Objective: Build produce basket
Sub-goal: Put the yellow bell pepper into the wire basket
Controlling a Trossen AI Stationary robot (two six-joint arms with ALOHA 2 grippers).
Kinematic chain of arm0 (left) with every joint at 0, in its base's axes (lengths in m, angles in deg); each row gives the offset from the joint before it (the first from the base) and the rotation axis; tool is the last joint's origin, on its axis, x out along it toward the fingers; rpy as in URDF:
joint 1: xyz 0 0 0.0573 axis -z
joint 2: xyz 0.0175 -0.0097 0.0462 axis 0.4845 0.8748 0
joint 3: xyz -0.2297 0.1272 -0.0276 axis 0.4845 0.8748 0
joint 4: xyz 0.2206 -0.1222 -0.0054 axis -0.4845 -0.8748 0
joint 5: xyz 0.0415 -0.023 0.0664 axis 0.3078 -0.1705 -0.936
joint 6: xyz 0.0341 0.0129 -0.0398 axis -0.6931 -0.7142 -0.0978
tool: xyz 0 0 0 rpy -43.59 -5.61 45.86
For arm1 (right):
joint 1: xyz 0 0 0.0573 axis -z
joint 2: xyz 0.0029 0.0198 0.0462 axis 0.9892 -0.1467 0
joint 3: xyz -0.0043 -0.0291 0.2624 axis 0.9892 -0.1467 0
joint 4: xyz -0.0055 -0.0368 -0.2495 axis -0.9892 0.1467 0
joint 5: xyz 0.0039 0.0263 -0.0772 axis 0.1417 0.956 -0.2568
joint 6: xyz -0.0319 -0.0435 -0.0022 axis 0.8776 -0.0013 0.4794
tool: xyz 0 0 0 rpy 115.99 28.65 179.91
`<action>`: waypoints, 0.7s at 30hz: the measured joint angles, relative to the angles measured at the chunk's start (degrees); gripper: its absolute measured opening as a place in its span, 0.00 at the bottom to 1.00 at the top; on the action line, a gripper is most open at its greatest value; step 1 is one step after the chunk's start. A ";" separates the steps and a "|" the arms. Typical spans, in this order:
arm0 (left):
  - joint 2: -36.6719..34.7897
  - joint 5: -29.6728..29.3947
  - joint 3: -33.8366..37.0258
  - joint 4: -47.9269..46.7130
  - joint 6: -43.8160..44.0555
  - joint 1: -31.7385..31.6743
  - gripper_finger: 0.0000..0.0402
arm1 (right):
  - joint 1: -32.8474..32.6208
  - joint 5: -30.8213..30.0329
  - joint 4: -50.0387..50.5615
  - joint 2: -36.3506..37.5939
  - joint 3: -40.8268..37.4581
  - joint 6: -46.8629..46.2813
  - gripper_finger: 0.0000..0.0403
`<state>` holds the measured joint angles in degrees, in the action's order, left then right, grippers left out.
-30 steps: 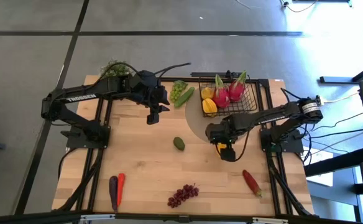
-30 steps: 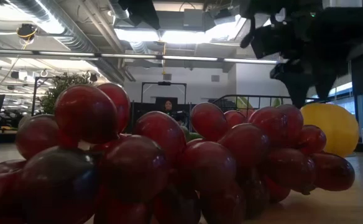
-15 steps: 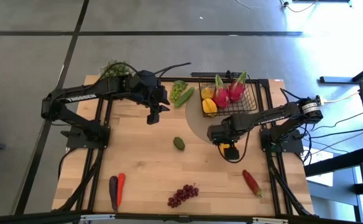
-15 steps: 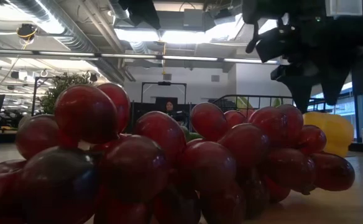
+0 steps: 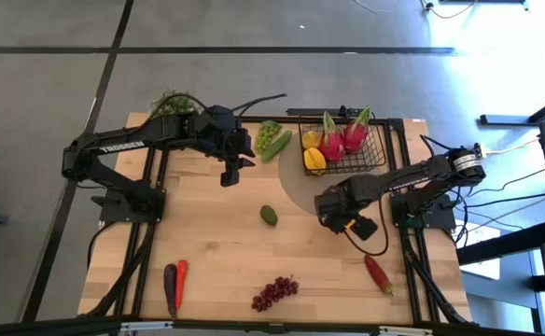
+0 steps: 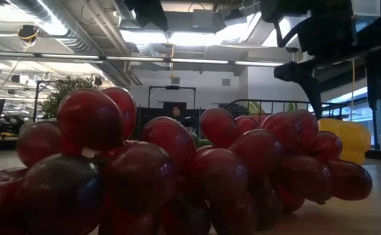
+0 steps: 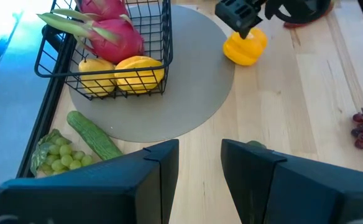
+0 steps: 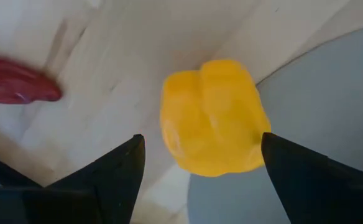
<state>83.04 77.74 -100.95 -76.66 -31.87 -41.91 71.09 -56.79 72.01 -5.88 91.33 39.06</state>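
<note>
The yellow pepper (image 8: 212, 118) lies on the wood at the edge of the round grey mat (image 7: 169, 93); it also shows in the left wrist view (image 7: 245, 48). My right gripper (image 8: 201, 137) hangs open above it, one finger on either side, touching nothing. In the high view this gripper (image 5: 355, 224) covers the pepper. The black wire basket (image 5: 342, 145) stands on the mat with pink dragon fruits (image 7: 110, 31) and yellow fruits (image 7: 135, 71) inside. My left gripper (image 5: 230, 173) waits open over the table's far left part.
Cucumber (image 7: 94, 134) and green grapes (image 7: 60, 152) lie beside the mat. Avocado (image 5: 269, 216) sits mid-table, purple grapes (image 5: 274, 292) near the near edge and filling the low view (image 6: 177, 170). Red chili (image 5: 378, 273) lies right, eggplant and carrot (image 5: 174, 280) near left, potted plant (image 5: 170, 103) far left.
My right gripper has turned about its wrist and swung a little toward the table's right edge, staying above the pepper. In the low view the pepper sits lower and squatter than a second ago.
</note>
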 joint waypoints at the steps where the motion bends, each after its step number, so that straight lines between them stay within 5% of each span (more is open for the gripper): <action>1: 0.00 0.01 0.00 0.00 0.00 0.00 0.27 | 0.00 0.00 -0.24 0.00 0.00 0.95 0.76; 21: 0.00 0.02 0.00 -0.01 0.00 -0.01 0.27 | 0.00 -0.80 -5.39 0.07 -6.71 8.38 0.76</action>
<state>83.04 77.76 -100.95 -76.68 -31.87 -41.92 71.09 -57.60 66.63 -5.81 84.62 47.44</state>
